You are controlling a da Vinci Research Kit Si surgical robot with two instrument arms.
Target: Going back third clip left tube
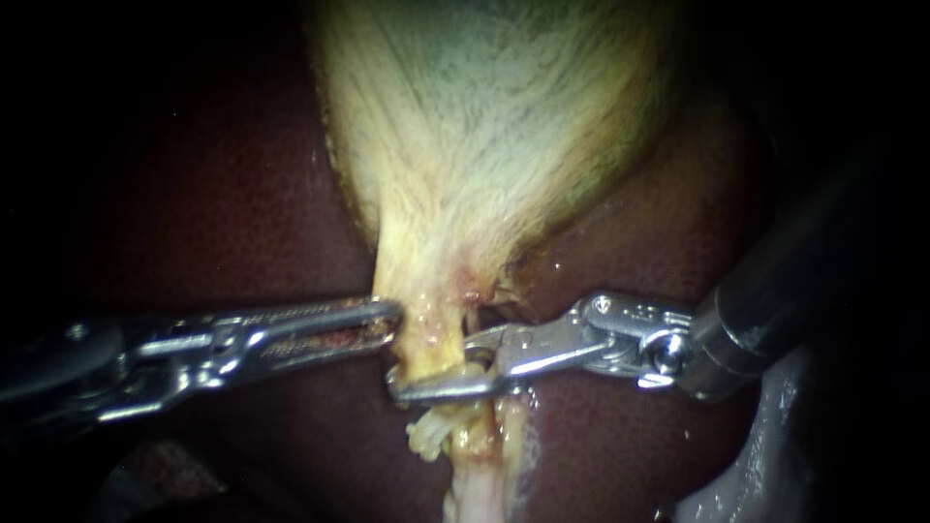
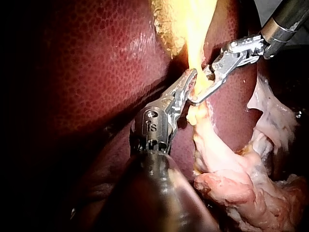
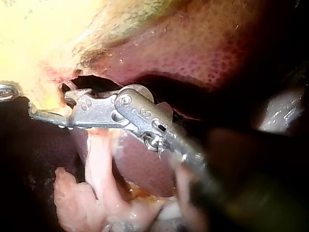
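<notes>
In the endoscope view, the pale yellow-white, fibrous gallbladder [image 1: 484, 116] hangs down the middle and narrows to a thin neck. The dark red, finely mottled liver [image 1: 213, 194] lies on both sides of it. The slender silver left instrument [image 1: 387, 324] lies nearly level. Its long slotted jaws are pressed together on the edge of that neck. The silver right instrument [image 1: 433, 365], on a thick dark shaft, has its jaws parted. One jaw crosses in front of the yellowish stalk just below the neck and the other passes behind it, so the stalk sits in the gap. A pale pink, soft tube [image 1: 475, 484] runs down from the stalk. Whether a clip sits on it cannot be made out, nor can I tell which tube this is.

In the left wrist view, the left instrument [image 2: 193, 75] reaches over the liver [image 2: 96, 63]. Its jaws lie close together, with their tips nipping the yellow tissue below the gallbladder [image 2: 193, 24]. Just beside those tips, the right instrument [image 2: 200, 87] straddles the same stalk with its jaws apart. The tube [image 2: 212, 140] trails back beside the left shaft and ends in a pink, fatty lump [image 2: 241, 193].

In the right wrist view, the right instrument [image 3: 48, 104] shows a gap between its jaws, with yellow tissue lying in it. The gallbladder [image 3: 43, 34] lies ahead of the jaws and the liver [image 3: 203, 53] beside them. The tube [image 3: 99, 159] drops from under the jaws. The rounded tip of the left instrument [image 3: 7, 92] lies just beyond them, against the neck.
</notes>
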